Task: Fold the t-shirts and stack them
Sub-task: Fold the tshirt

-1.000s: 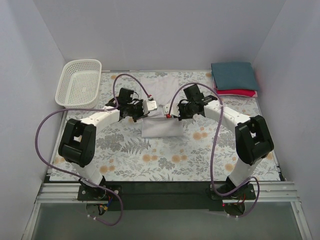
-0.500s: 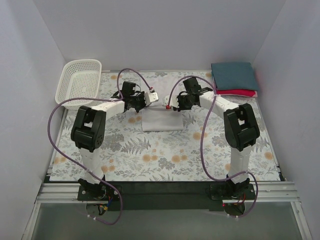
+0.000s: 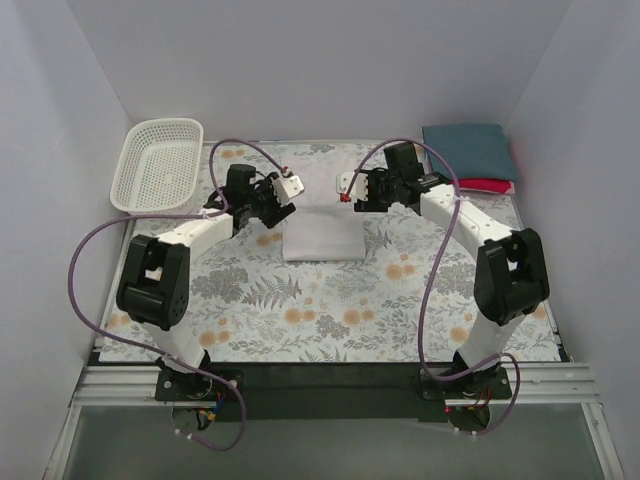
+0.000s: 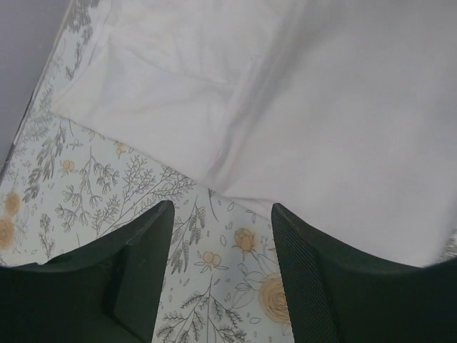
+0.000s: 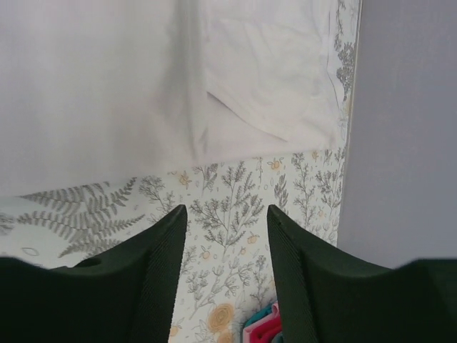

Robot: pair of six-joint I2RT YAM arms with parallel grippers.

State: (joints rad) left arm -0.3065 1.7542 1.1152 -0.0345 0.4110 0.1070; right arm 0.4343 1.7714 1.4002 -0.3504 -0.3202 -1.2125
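Both arms reach forward, pincers turned toward each other, both spread.

The white-and-black left arm point(image 3: 190, 232) bends at a black elbow joint, forearm slanting inward; the black two-finger left pincer point(image 3: 287, 186) points right. The white-and-black right arm point(image 3: 470, 222) mirrors it, and the black two-finger right pincer point(image 3: 346, 186) points left. The two tips are near, not touching. Wrist views: left fingers point(image 4: 146, 246) wide apart, gap bare; right fingers point(image 5: 161, 250) likewise.
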